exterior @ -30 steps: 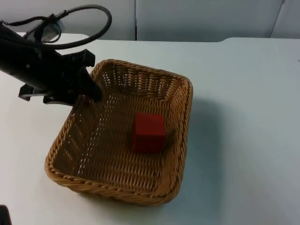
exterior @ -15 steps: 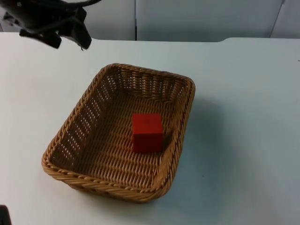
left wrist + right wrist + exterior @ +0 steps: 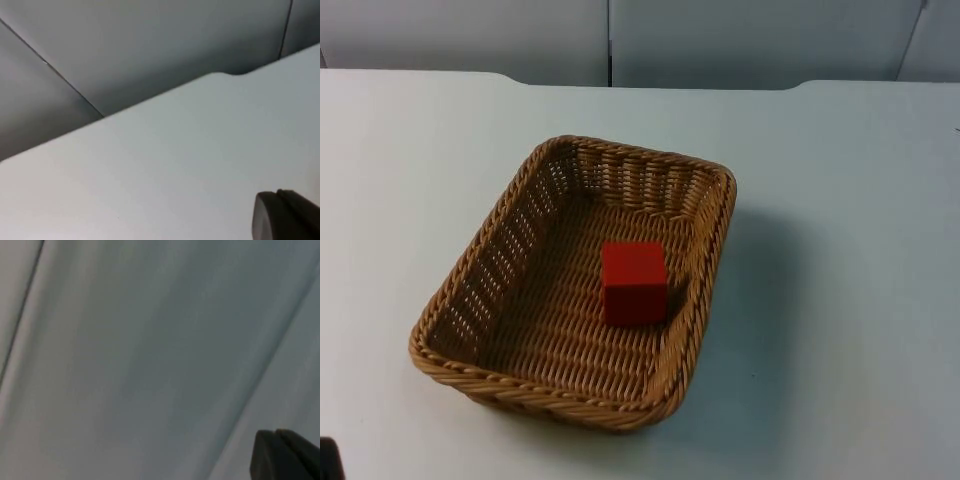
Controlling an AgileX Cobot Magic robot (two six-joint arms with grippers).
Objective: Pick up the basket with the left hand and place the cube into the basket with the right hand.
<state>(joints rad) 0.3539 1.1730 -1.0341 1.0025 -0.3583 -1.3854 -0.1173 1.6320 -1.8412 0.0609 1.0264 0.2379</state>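
Observation:
A brown wicker basket (image 3: 718,235) rests on the white table in the top view, slightly left of the middle. The red cube (image 3: 634,283) lies inside it on the woven floor, close to the right wall. Nothing touches the basket or the cube. My left gripper is shut and withdrawn from the basket; its black fingertip (image 3: 286,216) hangs over bare table near the far edge, facing the grey wall. My right gripper is shut as well and waits away from the table; its fingertip (image 3: 285,455) stands before the grey partition.
The white table (image 3: 840,300) spreads wide to the right of the basket and in front of it. The grey partition wall (image 3: 720,40) closes the far edge. A small dark object (image 3: 326,460) sits at the near left corner.
My left gripper let go of the basket's far left rim and pulled back up and left, out of the top view. The basket settled flat on the table, cube still inside.

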